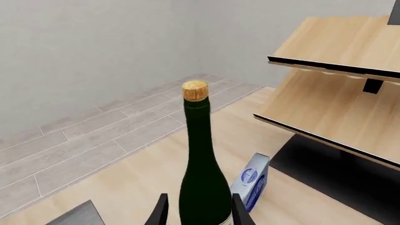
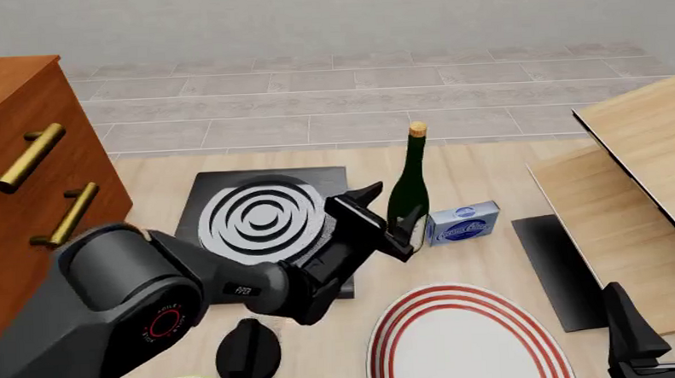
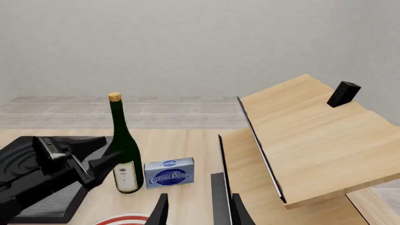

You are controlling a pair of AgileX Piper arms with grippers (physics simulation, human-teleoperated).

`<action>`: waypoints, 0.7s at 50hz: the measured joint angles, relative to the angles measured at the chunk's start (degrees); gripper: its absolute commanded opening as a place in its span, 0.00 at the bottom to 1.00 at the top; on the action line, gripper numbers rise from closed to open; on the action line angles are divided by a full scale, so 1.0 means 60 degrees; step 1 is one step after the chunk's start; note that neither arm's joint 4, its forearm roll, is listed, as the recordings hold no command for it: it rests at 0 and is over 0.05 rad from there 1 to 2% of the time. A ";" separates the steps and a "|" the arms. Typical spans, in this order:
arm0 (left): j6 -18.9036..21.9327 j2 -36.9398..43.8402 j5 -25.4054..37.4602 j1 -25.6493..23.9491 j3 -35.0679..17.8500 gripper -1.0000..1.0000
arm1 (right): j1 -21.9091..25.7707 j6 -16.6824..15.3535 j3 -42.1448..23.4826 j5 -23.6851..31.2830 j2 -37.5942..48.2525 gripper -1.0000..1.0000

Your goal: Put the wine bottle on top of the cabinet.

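Left gripper (image 1: 198,211) fingers flank the wine bottle (image 1: 201,173) base, not yet clamped on it. Front view: bottle upright on the table (image 2: 485,170), touching the cream cheese box (image 2: 464,223), beside the hob (image 2: 264,218), well right of the cabinet (image 2: 19,194). Right gripper (image 3: 197,211): jaws apart, holding nothing, near the wooden rack (image 3: 306,140).

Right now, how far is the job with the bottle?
Done: the left claw has reached the bottle, its fingers either side of the base. In hand: the grasp; the bottle stands upright on the table. Left: lifting it onto the cabinet.
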 measured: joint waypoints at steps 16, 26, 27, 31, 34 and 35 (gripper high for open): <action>0.0073 0.0406 0.0167 -0.0042 -0.0597 1.00 | 0.0000 0.0000 0.0000 0.0000 0.0000 1.00; 0.0069 0.0665 0.0250 -0.0048 -0.0959 1.00 | 0.0000 0.0000 0.0000 0.0000 0.0000 1.00; 0.0069 0.0688 0.0261 -0.0049 -0.0995 1.00 | 0.0001 0.0000 0.0000 0.0000 0.0000 1.00; 0.0073 0.0775 0.0306 -0.0044 -0.1148 1.00 | 0.0000 0.0000 0.0000 0.0000 0.0000 1.00; 0.0075 0.0843 0.0343 -0.0036 -0.1273 1.00 | 0.0001 0.0000 0.0000 0.0000 0.0000 1.00; 0.0076 0.0868 0.0356 -0.0033 -0.1317 1.00 | 0.0000 0.0000 0.0000 0.0000 0.0000 1.00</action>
